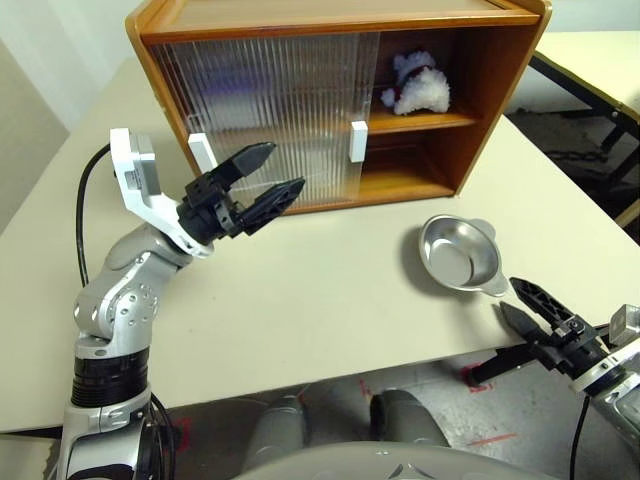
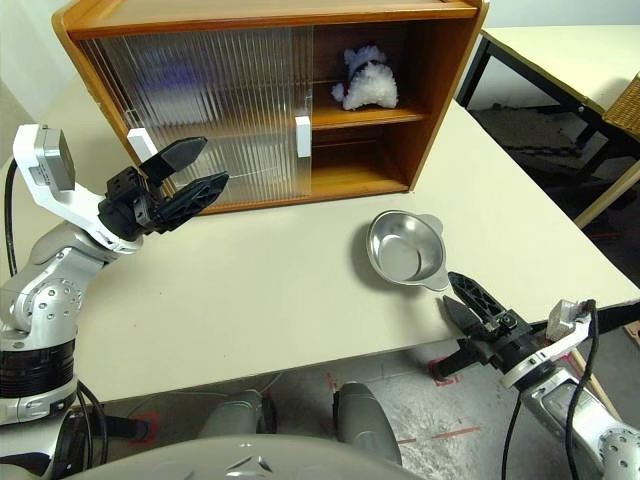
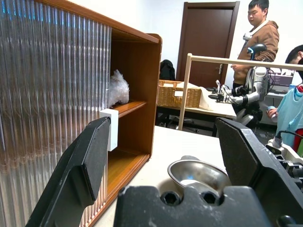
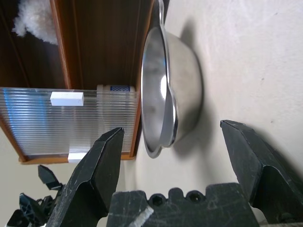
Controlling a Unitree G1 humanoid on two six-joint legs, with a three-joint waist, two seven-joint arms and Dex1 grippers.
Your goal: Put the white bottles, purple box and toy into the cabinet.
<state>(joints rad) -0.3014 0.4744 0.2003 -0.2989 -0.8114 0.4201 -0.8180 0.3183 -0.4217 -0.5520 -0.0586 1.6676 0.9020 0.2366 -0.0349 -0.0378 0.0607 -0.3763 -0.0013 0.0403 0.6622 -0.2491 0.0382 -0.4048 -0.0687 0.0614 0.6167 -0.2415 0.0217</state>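
On the upper shelf of the cabinet (image 1: 300, 25), at 12 o'clock, lay the toy (image 1: 417, 86); a white bottle (image 4: 116, 88) showed behind the ribbed door. Left gripper (image 1: 264, 177) hung released by a door handle (image 1: 199, 152); right gripper (image 1: 524, 303) stood spread and empty at 4 o'clock, beside the steel bowl (image 1: 460, 254). Judged step: stowing unfinished; next, grasping the bowl.

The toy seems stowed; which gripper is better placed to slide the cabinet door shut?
Probably the left gripper: it hovers open right by the ribbed translucent sliding door's white handles on the wooden cabinet. The right gripper sits open at the table edge, beside the steel bowl.
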